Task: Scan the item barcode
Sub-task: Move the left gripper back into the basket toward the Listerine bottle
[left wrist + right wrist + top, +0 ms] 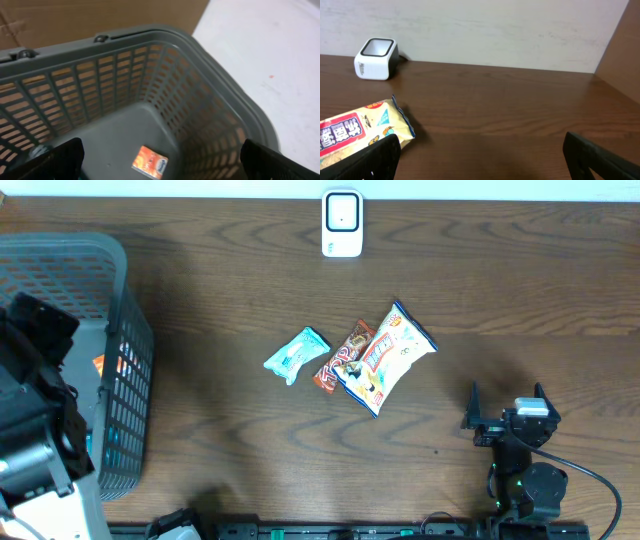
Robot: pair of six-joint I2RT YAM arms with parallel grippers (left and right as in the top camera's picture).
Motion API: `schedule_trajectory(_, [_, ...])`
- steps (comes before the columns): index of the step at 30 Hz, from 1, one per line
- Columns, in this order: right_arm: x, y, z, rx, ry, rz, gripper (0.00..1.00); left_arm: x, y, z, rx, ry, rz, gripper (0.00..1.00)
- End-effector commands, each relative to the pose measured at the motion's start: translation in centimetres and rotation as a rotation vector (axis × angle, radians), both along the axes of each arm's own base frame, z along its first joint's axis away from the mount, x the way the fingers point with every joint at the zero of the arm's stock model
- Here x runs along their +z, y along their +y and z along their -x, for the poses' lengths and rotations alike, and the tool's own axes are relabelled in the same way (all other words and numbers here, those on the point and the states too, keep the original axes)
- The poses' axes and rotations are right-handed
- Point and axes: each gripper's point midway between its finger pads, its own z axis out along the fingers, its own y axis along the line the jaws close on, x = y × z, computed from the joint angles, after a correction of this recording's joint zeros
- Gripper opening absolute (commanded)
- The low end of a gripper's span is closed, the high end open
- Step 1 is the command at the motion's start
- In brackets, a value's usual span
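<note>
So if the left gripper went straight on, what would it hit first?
Probably something beyond the basket's far rim, not the orange packet on the basket floor: the left gripper, open, points more forward than down, over the basket, with the packet about midway between its fingers. Depth is unclear; it may meet the rim instead.

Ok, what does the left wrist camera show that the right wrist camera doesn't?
Only the left wrist: the inside of the grey basket, with an orange packet lying on its floor.
Only the right wrist: the table, the white scanner at its far edge, and the end of a snack bag.
Both: no object in common. Each view shows its own fingers, the left fingers and the right fingers, spread wide at the bottom corners and holding nothing.
</note>
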Motion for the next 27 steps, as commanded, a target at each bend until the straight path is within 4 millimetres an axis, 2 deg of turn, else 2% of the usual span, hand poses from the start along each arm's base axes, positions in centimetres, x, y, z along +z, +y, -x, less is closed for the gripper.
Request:
schedule_trajectory(1, [-0.1,0.2,0.0,0.007,0.003,0.009,0.99,0.9,1.9,0.3,0.08,-0.034,0.015,1.0])
schedule_trajectory(6, [-0.1,0.2,0.0,0.008,0.003,0.009,0.99,-1.9,5.1,0.5,0.174,0.042,0.071,1.0])
schedule_trajectory(8, [-0.1,0.2,0.0,0.007,0.003,0.009,0.99,-4.0,6.1,0.8,0.229,0.086,0.134,1.0])
schedule_trajectory(10, [-0.1,0.2,0.0,0.008,0.003,0.009,0.99,-7.0,6.6,0.9,0.257,0.156,0.221,1.0])
schedule_trajectory(12, [-0.1,0.2,0.0,0.007,0.003,0.009,0.99,-10.0,6.7,1.2,0.283,0.228,0.326,1.0])
schedule_trajectory(16, [-0.1,0.2,0.0,0.007,0.003,0.009,0.99,-16.1,6.8,3.2,0.433,0.37,0.531,1.0])
schedule_trajectory(20, [-0.1,0.2,0.0,0.007,0.003,0.009,0.99,-21.1,6.2,4.9,0.524,0.49,0.697,0.99])
schedule_trajectory(24, [-0.1,0.2,0.0,0.008,0.003,0.009,0.99,-24.4,5.8,6.1,0.587,0.54,0.816,0.99])
schedule_trajectory(27, [-0.1,0.2,0.0,0.007,0.003,0.009,0.99,-26.1,5.7,7.3,0.629,0.562,0.853,0.98])
